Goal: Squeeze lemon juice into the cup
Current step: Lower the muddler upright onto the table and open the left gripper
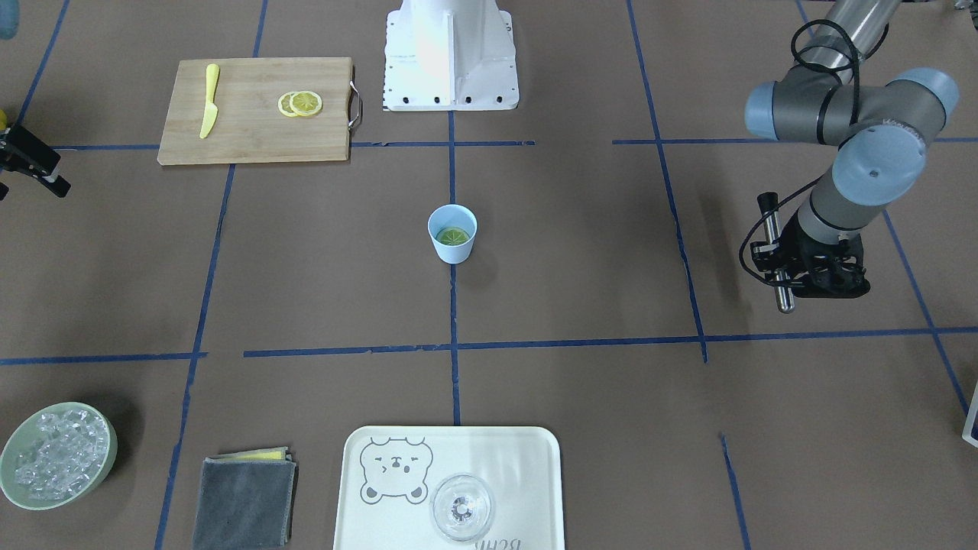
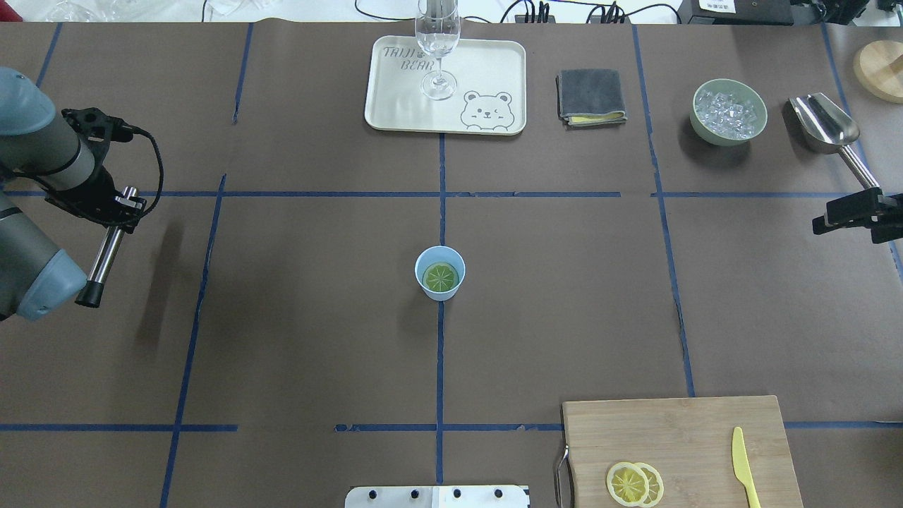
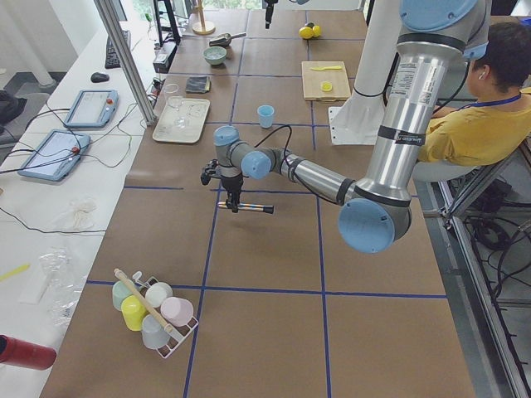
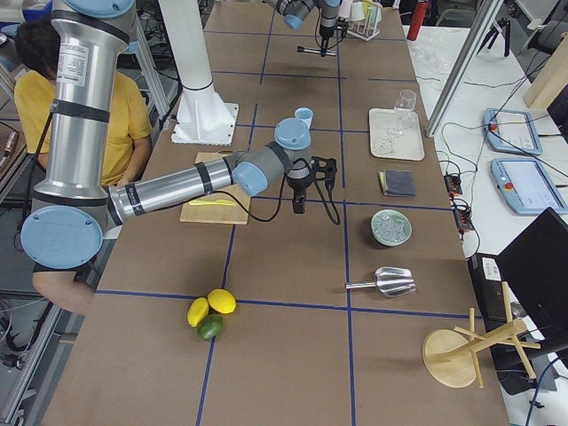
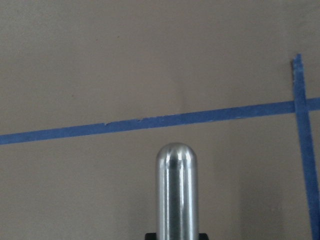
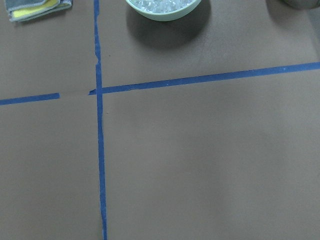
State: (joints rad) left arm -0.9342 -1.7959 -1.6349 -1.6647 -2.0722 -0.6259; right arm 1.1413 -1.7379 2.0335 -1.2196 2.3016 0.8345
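Note:
The light-blue cup (image 1: 456, 253) stands upright at the table's middle, and it also shows in the overhead view (image 2: 418, 269). A lemon slice (image 1: 452, 236) lies flat inside it, greenish in the cup's shade (image 2: 440, 276). Two more lemon slices (image 2: 635, 484) overlap on the cutting board. My left gripper (image 2: 115, 210) is far to the cup's left, shut on a metal rod (image 1: 776, 256) that it holds above the table; the rod's rounded end shows in the left wrist view (image 5: 176, 190). My right gripper (image 2: 849, 220) is at the far right edge, open and empty.
A wooden cutting board (image 1: 252, 130) carries a yellow knife (image 1: 209, 101). A cream tray (image 2: 395, 106) holds a clear glass (image 2: 438, 42). A grey cloth (image 2: 591, 97), a green bowl of ice (image 2: 729, 111) and a metal scoop (image 2: 825, 127) lie along the far side.

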